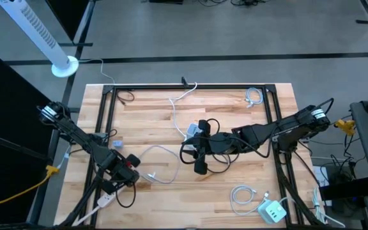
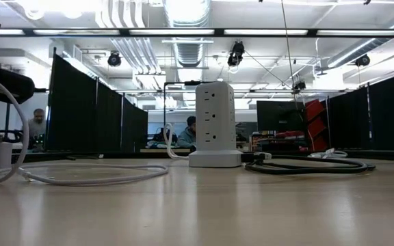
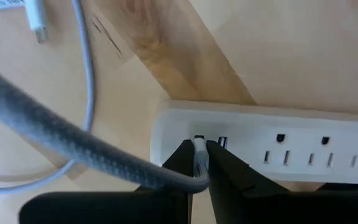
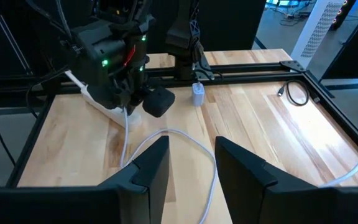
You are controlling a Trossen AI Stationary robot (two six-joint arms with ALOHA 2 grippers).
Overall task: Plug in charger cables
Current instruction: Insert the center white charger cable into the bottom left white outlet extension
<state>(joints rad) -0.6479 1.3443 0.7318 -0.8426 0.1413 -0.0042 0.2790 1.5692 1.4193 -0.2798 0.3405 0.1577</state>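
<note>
Left gripper pinched on white cable plug, tip at end port of power strip, near table's left front corner. Right gripper mid-table, fingers parted, holding nothing. Cable loops across table.

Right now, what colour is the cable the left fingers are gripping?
Grey cable, clearest in the left wrist view.
</note>
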